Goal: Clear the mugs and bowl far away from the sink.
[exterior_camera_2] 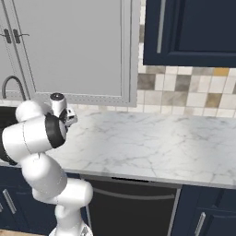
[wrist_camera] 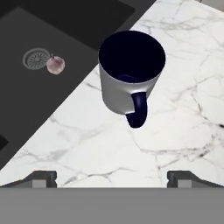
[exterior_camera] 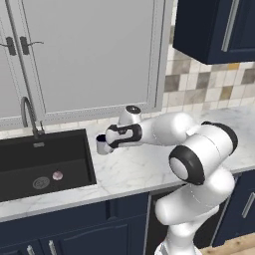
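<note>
grey-white mug [wrist_camera: 127,76] below open tool [wrist_camera: 111,177]

White marble surface [exterior_camera: 134,172] runs right from sink [exterior_camera: 30,159]. Grey-white mug [wrist_camera: 127,78], navy inside, stands upright on surface just right of sink rim, handle pointing away from sink. Small pinkish round thing [wrist_camera: 55,65] lies on sink floor beside drain [wrist_camera: 36,58].

I see a smooth, glazed grey-white mug [wrist_camera: 127,83] with glossy navy interior; polished veined marble table [wrist_camera: 175,131]; matt black sink [wrist_camera: 39,35] with metal drain [wrist_camera: 36,58].
</note>
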